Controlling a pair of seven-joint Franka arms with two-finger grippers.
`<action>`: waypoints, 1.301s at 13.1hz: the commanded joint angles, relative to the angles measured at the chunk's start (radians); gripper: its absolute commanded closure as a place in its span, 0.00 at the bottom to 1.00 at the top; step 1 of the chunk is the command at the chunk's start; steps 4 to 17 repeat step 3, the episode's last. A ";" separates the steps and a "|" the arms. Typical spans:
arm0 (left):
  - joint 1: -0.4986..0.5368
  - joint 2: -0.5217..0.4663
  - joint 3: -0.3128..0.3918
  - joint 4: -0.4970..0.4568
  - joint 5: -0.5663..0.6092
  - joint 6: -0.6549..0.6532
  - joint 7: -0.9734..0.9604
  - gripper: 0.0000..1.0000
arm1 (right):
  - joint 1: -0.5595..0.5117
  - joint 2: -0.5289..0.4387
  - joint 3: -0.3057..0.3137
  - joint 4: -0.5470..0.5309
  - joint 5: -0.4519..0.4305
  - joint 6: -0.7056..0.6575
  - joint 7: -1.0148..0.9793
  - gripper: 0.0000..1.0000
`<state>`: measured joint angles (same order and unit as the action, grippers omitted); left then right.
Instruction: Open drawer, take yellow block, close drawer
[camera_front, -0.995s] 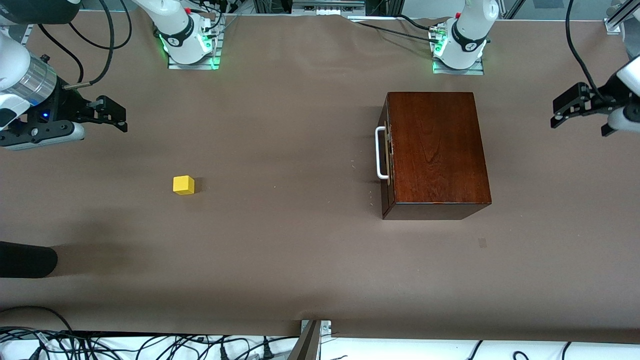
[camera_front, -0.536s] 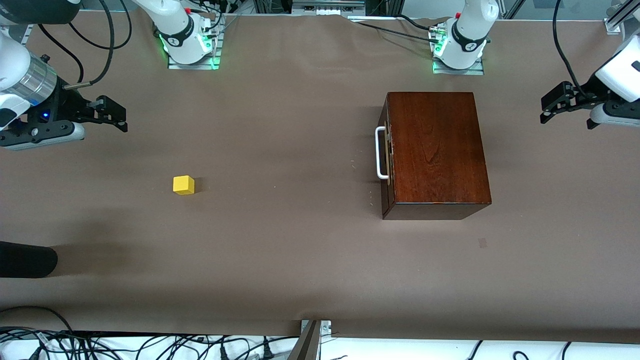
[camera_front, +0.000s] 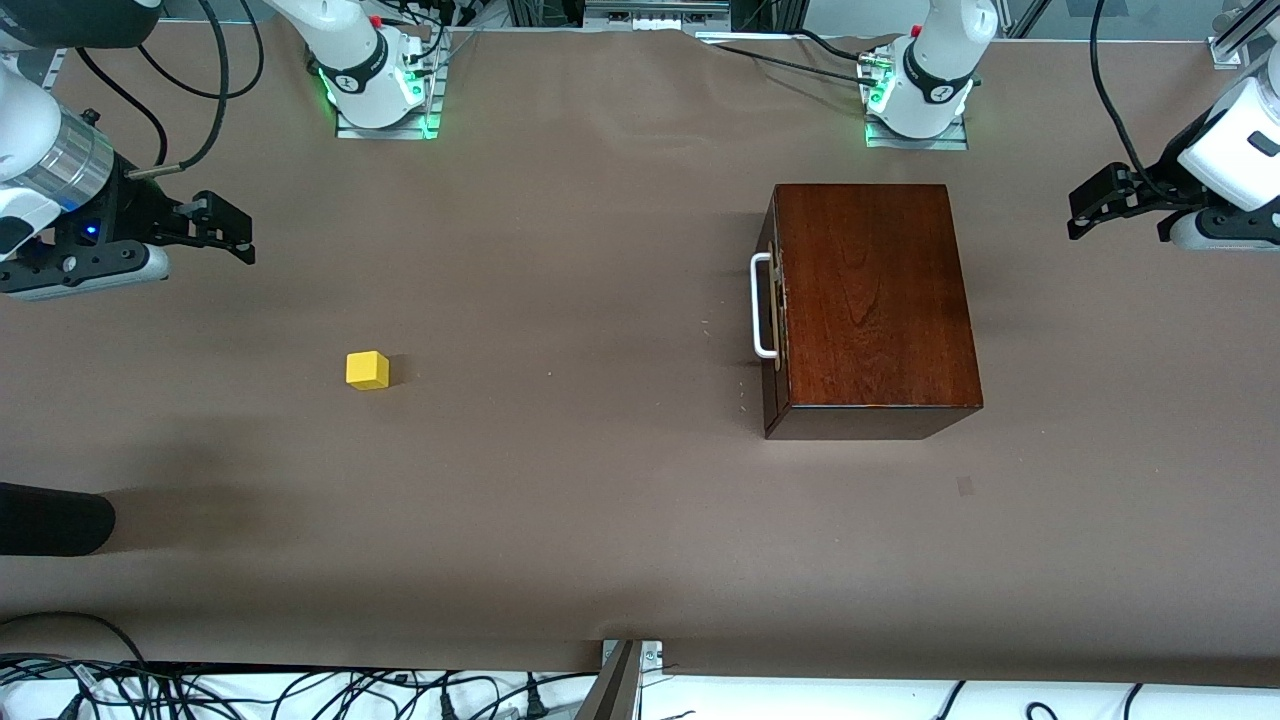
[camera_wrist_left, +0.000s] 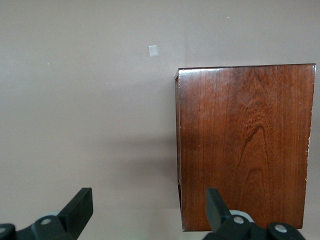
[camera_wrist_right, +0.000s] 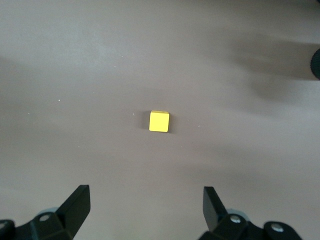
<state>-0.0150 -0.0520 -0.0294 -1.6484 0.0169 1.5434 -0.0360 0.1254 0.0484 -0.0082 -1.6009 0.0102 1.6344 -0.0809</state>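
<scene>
The yellow block (camera_front: 367, 369) sits on the bare table (camera_front: 600, 520), out in the open toward the right arm's end and nearer the front camera than either pincer; it is not in the drawer. The drawer (camera_front: 772, 305) is fully shut in its mahogany box (camera_front: 875, 300) toward the left arm's end, with the white handle (camera_front: 762, 305) facing the table's middle. No step is done: I judge the opening stage is in hand. My left pincer (camera_front: 1085, 205) hangs over the table's edge at the left arm's end, spread wide and empty; next it needs to reach round the box to that handle. My right pincer (camera_front: 225, 230), equally wide and empty, waits over the right arm's end. The right wrist view looks straight down on the block; the left wrist view gives only the box's top, and the handle appears only in the front view.
</scene>
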 joint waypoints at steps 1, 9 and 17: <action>-0.005 0.023 0.002 0.038 -0.014 -0.022 -0.015 0.00 | -0.006 0.002 0.007 0.016 -0.004 -0.018 -0.011 0.00; -0.008 0.027 0.002 0.051 -0.014 -0.022 -0.016 0.00 | -0.006 0.002 0.007 0.016 -0.004 -0.018 -0.013 0.00; -0.008 0.027 0.002 0.051 -0.014 -0.022 -0.016 0.00 | -0.006 0.002 0.007 0.016 -0.004 -0.018 -0.013 0.00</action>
